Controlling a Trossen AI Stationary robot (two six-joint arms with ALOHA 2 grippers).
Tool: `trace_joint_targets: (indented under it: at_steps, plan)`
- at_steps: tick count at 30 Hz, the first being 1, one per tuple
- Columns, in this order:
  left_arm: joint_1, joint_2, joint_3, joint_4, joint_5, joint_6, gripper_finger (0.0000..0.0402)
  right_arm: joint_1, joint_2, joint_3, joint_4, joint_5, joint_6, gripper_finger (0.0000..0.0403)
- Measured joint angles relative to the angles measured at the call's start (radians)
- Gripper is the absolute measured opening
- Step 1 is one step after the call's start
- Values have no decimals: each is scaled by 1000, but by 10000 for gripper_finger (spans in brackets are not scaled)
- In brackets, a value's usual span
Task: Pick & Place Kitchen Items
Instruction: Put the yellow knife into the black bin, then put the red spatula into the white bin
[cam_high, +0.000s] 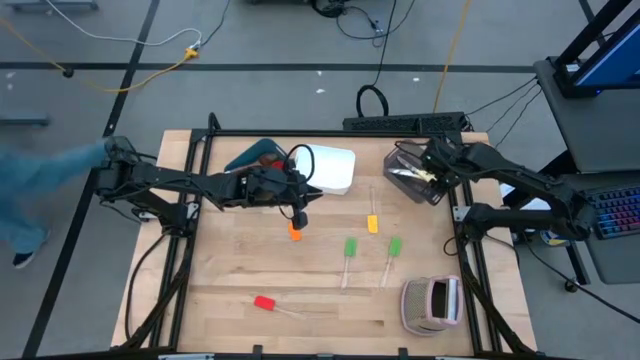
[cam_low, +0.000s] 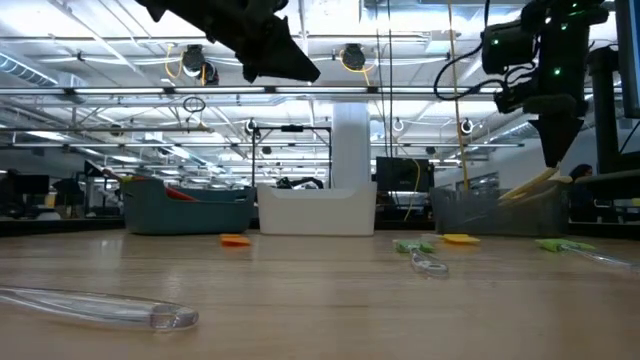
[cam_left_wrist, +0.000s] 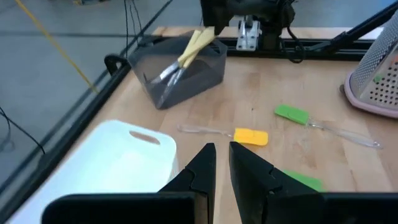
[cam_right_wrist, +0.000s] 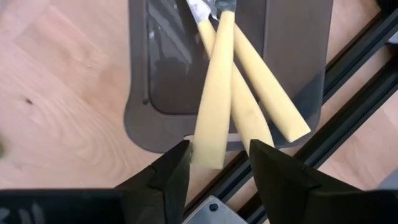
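My right gripper (cam_right_wrist: 219, 155) is open and points down over the dark grey bin (cam_high: 415, 172) at the table's far right. Pale-handled knives (cam_right_wrist: 249, 81) lie in the bin, handles leaning on its rim. One handle's free end (cam_right_wrist: 208, 146) reaches between my fingers. My left gripper (cam_high: 298, 213) hangs high over the table's middle, fingers nearly together, holding nothing. The orange spatula (cam_high: 294, 232) lies flat just below it. Flat on the table are a yellow spatula (cam_high: 372, 224), two green ones (cam_high: 350, 247) (cam_high: 395, 245) and a red one (cam_high: 264, 302). My right gripper comes from above with one finger on each side of a knife handle's free end (cam_right_wrist: 208, 146). I cannot tell whether either finger (cam_right_wrist: 171, 177) touches it. The knife's blade end is down in the bin and the handle slants up over the rim.
A teal bin (cam_high: 250, 155) and a white bin (cam_high: 335, 170) stand at the far edge, left of the grey bin. A pink-grey striped object (cam_high: 432, 303) sits at the near right. A person's blue trouser legs show beyond the table's left edge.
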Motion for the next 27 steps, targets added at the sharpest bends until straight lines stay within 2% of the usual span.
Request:
trace_joint_targets:
  at_steps: [9, 15, 18, 21, 27]
  plan:
    - [-3, 0, 0, -162, 0, -141, 49, 80, -117, 0, 14, 0, 30, 156]
    - [-19, 0, 0, -262, 0, -410, 49, 129, -171, 0, 136, 0, 44, 155]
    - [-35, 0, 0, -307, 0, -484, 49, 147, -183, 0, 214, 0, 21, 155]
    - [-59, 13, 0, -342, 0, -501, 49, 162, -184, 0, 289, 0, -14, 155]
    - [-127, 38, -2, -459, 65, -400, 49, 192, -175, 0, 466, 0, -58, 155]
